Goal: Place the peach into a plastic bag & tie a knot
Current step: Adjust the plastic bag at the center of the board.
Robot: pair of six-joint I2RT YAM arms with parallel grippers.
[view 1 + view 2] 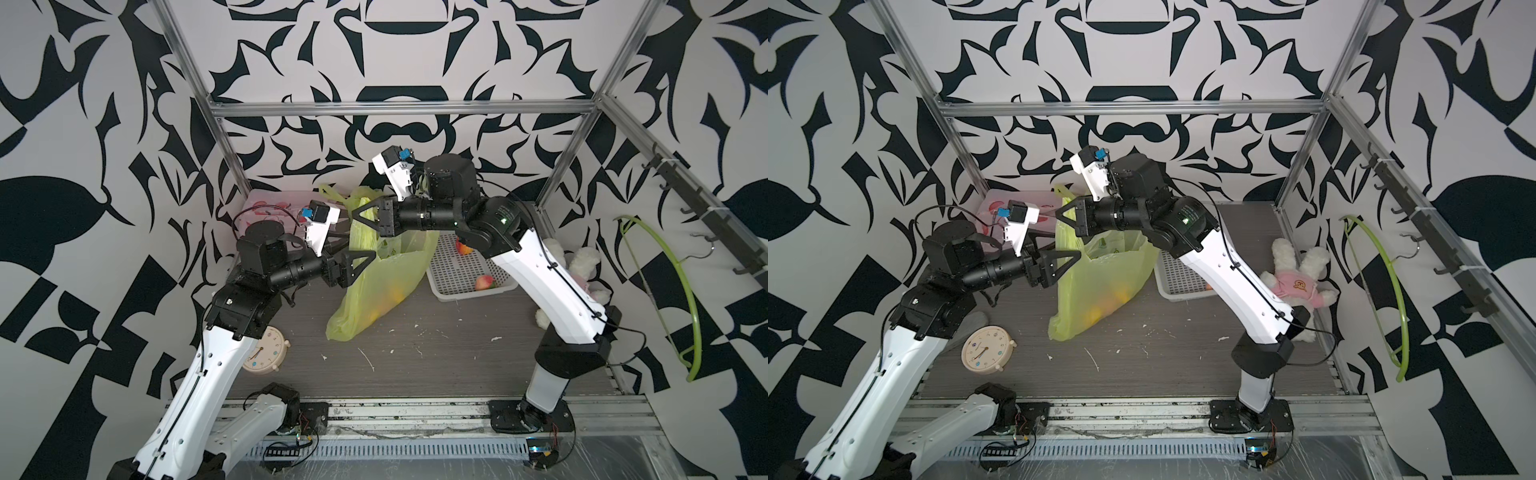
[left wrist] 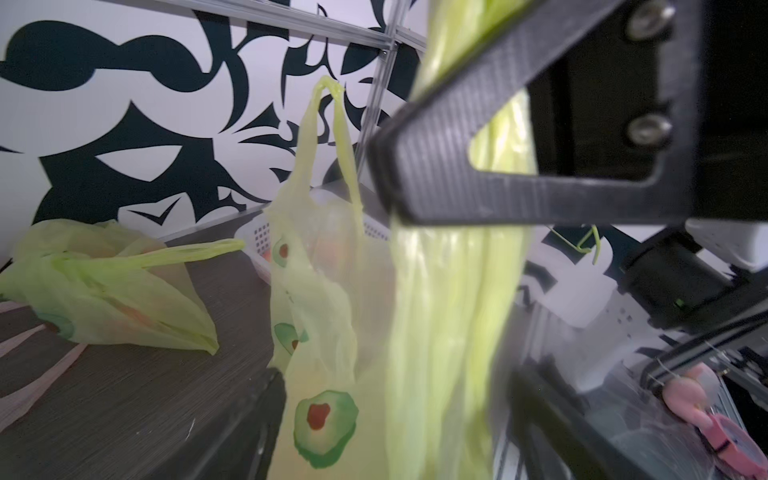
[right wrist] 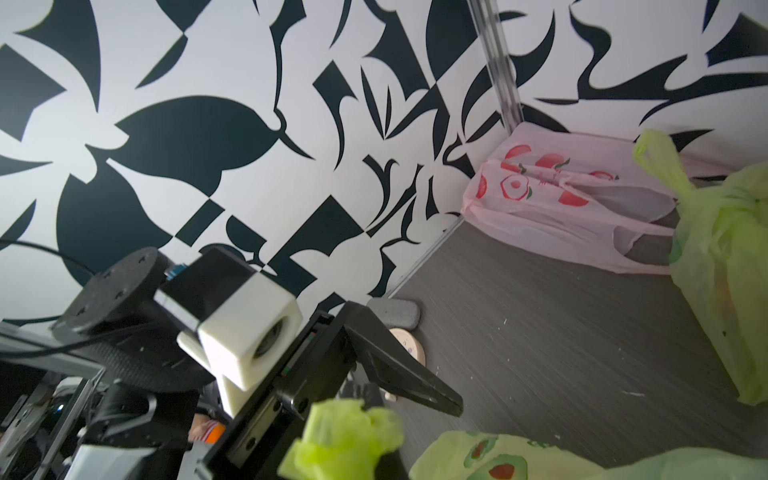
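Starting at the middle of the table (image 1: 415,345), what is entered? asks the clerk.

Item one, says the checker: green bag (image 1: 374,282), thin plastic, drawn up tall, its lower end on the table. Item two: peach (image 1: 390,297), an orange-yellow shape seen through the plastic low in the bag, with a second similar shape just below it.

And the grippers?

Right gripper (image 1: 356,216): fingers pressed together on the bunched top of the bag, holding it up. Left gripper (image 1: 368,249): fingers spread wide, level with the bag's upper side. In the left wrist view a gathered strip of the plastic hangs between them. Whether it touches either finger cannot be told.

Other stock?

White basket (image 1: 457,270): just beside the bag, with loose peaches (image 1: 484,282) in it. Second green bag (image 2: 116,299): lying on the table, seen in the left wrist view. Pink bag (image 1: 1017,203): in the far corner. Clock (image 1: 984,348): face up near the left arm. Plush toy (image 1: 1296,274): by the right arm. Green hanger (image 1: 1391,291): against the side wall.
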